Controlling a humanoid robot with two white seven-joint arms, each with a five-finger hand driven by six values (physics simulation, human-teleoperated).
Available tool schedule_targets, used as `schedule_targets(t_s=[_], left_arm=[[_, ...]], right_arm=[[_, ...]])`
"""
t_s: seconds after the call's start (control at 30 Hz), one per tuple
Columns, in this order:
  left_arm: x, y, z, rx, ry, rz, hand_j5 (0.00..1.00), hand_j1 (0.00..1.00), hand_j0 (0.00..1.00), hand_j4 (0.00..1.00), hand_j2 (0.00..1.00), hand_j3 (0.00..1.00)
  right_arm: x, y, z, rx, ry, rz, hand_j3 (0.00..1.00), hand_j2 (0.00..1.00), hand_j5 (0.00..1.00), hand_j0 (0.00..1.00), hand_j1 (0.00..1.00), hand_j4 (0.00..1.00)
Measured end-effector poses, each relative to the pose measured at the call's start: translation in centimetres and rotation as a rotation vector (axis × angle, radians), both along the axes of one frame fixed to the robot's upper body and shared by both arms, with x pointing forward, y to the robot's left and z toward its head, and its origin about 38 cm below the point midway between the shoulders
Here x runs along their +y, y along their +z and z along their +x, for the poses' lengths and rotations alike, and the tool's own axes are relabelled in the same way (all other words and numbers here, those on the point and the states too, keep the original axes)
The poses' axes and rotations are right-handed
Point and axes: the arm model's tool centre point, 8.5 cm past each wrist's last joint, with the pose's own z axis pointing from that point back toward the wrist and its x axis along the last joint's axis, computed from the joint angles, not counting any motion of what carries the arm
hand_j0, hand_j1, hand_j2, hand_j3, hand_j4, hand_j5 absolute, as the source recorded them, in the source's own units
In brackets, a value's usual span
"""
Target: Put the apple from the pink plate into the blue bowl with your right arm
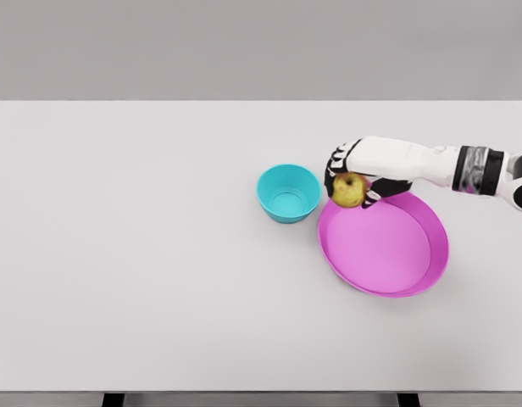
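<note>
A yellow-green apple (350,190) is held in my right hand (347,180), whose fingers are curled around it. The hand and apple hover over the upper-left rim of the pink plate (413,280), just right of the blue bowl (288,193). The bowl has nothing in it and stands a short way left of the apple. My right arm reaches in from the right edge. The left arm is out of view.
The white table (142,254) spans the whole view, its front edge near the bottom. The plate's inside holds nothing else.
</note>
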Motion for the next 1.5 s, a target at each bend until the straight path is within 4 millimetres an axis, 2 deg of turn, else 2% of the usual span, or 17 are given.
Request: schedule_targets(t_s=[0.4,0.6,0.97,1.13,1.17,1.2,1.23,1.27,1.5], left_arm=[[0.0,0.0,0.0,0.0,0.0,0.0,1.0,1.0,1.0,1.0,1.0,1.0],[0.0,0.0,0.0,0.0,0.0,0.0,1.0,1.0,1.0,1.0,1.0,1.0],[0.0,0.0,0.0,0.0,0.0,0.0,1.0,1.0,1.0,1.0,1.0,1.0],[0.0,0.0,0.0,0.0,0.0,0.0,1.0,1.0,1.0,1.0,1.0,1.0],[0.0,0.0,0.0,0.0,0.0,0.0,1.0,1.0,1.0,1.0,1.0,1.0],[0.0,0.0,0.0,0.0,0.0,0.0,1.0,1.0,1.0,1.0,1.0,1.0],[0.0,0.0,0.0,0.0,0.0,0.0,1.0,1.0,1.0,1.0,1.0,1.0],[0.0,0.0,0.0,0.0,0.0,0.0,1.0,1.0,1.0,1.0,1.0,1.0],[0.0,0.0,0.0,0.0,0.0,0.0,1.0,1.0,1.0,1.0,1.0,1.0]], right_arm=[[2.4,0.5,1.5,-0.024,0.019,0.01,0.43,0.43,0.43,0.43,0.43,0.43],[3.7,-0.2,1.9,-0.014,0.031,0.009,0.43,0.43,0.43,0.43,0.43,0.43],[5.8,-0.3,3.3,-0.01,0.042,0.004,0.43,0.43,0.43,0.43,0.43,0.43],[6.8,-1.3,4.0,0.014,0.042,-0.011,0.44,0.44,0.44,0.44,0.44,0.44],[6.9,-1.2,4.2,0.015,0.041,-0.013,0.5,0.5,0.5,0.5,0.5,0.5],[7.1,-1.2,4.5,0.017,0.04,-0.016,0.67,0.67,0.67,0.67,0.67,0.67],[7.3,-1.4,4.7,0.022,0.039,-0.018,0.95,0.95,0.95,0.95,0.95,0.95],[7.5,-1.7,4.8,0.03,0.037,-0.018,1.0,1.0,1.0,1.0,1.0,1.0],[7.5,-2.3,5.0,0.048,0.028,-0.017,1.0,1.0,1.0,1.0,1.0,1.0]])
